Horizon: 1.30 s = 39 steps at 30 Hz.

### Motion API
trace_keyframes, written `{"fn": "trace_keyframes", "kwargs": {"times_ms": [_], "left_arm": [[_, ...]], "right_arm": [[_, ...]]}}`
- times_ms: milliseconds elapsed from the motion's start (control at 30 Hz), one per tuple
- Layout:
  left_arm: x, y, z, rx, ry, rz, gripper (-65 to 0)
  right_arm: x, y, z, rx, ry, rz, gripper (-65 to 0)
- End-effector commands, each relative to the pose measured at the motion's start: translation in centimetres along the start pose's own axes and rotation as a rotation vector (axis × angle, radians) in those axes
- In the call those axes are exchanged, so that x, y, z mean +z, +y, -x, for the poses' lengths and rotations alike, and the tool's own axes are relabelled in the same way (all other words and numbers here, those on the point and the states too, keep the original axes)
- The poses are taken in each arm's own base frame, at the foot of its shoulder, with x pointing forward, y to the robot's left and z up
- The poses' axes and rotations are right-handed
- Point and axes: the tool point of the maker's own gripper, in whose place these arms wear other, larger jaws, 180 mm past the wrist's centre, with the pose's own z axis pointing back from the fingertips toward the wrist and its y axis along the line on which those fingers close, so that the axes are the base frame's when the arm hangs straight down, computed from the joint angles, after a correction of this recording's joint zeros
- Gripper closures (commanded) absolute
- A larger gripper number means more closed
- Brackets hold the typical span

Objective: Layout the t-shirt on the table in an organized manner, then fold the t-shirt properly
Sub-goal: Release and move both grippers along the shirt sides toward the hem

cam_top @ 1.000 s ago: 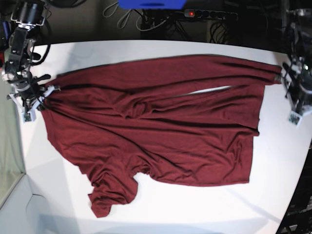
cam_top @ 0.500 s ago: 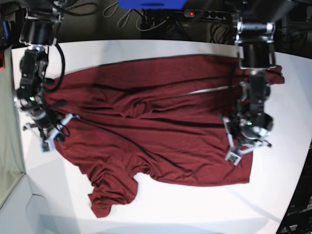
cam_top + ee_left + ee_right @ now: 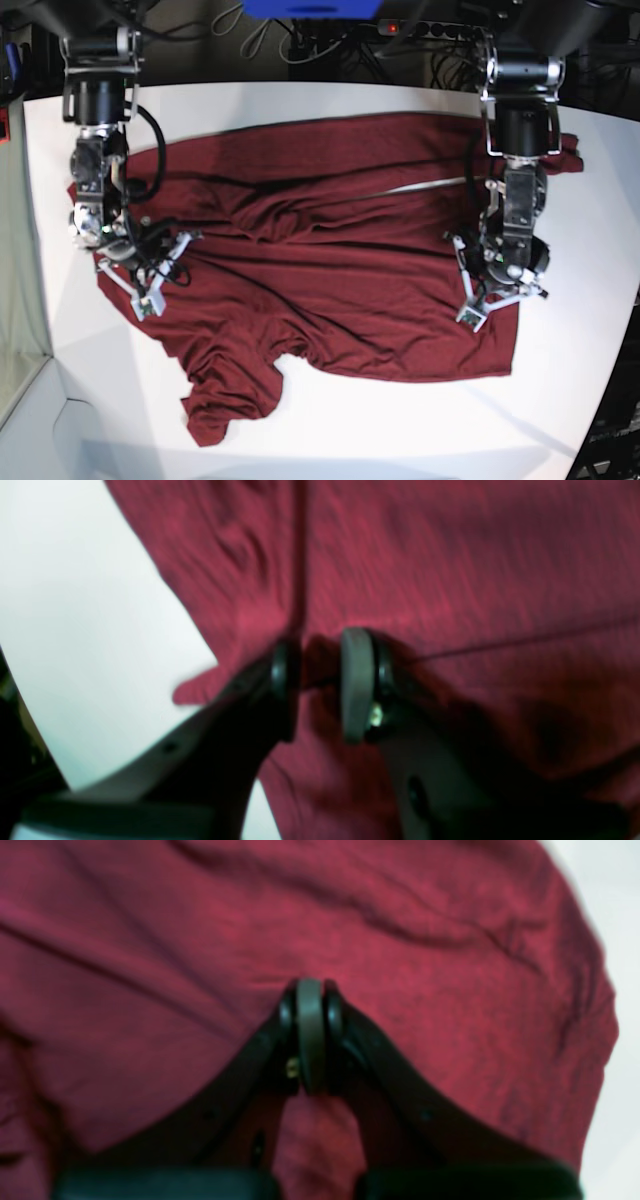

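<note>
On the desk: t-shirt, rumpled. Left hand slightly parted, holding nothing; right hand closed, seemingly empty. Tension evenly outward to flatten.

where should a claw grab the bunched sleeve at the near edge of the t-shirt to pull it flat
Judging from the base view, take the t-shirt at the sleeve's free hem tip, nearest the table edge. Come straight down from above with the jaws across the hem. The sleeve lies crumpled but flat on the table, so only a top-down pinch catches its edge.
</note>
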Motion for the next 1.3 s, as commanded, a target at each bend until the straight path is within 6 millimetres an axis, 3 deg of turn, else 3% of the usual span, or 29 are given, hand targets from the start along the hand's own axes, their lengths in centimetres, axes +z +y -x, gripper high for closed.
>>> {"fn": "trace_keyframes", "kwargs": {"times_ms": [0, 233, 500, 667, 867, 1100, 1167, 1267], "left_arm": [[-0.1, 0.2, -0.5, 0.005, -0.015, 0.004, -14.3], [-2.7, -0.9, 0.2, 0.041, 0.002, 0.069, -14.3], [-4.8, 1.2, -0.6, 0.190, -0.036, -0.026, -14.4], [-4.3, 3.4, -2.6, 0.233, -0.102, -0.106, -14.4], [-3.1, 5.5, -6.3, 0.255, -0.205, -0.160, -14.4], [2.1, 9.1, -12.7, 0.350, -0.432, -0.198, -14.4], [3.4, 9.4, -13.3, 0.373, -0.451, -0.195, -14.4], [5.4, 9.3, -12.9, 0.368, -0.431, -0.204, -14.4]], "right_arm": [[0.1, -0.7, -3.0, -0.001, -0.080, 0.011, 0.0], [-2.0, -1.9, -2.7, -0.058, -0.072, 0.001, 0.0], [-4.7, -4.3, -2.2, -0.174, -0.083, 0.003, 0.0], [-5.2, -5.8, -4.7, -0.224, -0.167, 0.018, 0.0], [-5.1, -6.8, -8.1, -0.160, -0.243, 0.065, -2.7], [-2.5, -8.1, -14.8, -0.104, -0.413, 0.101, -2.6], [-1.9, -8.2, -15.5, -0.082, -0.406, 0.106, -2.6], [-1.0, -8.3, -14.9, -0.036, -0.343, 0.123, -2.5]]}}
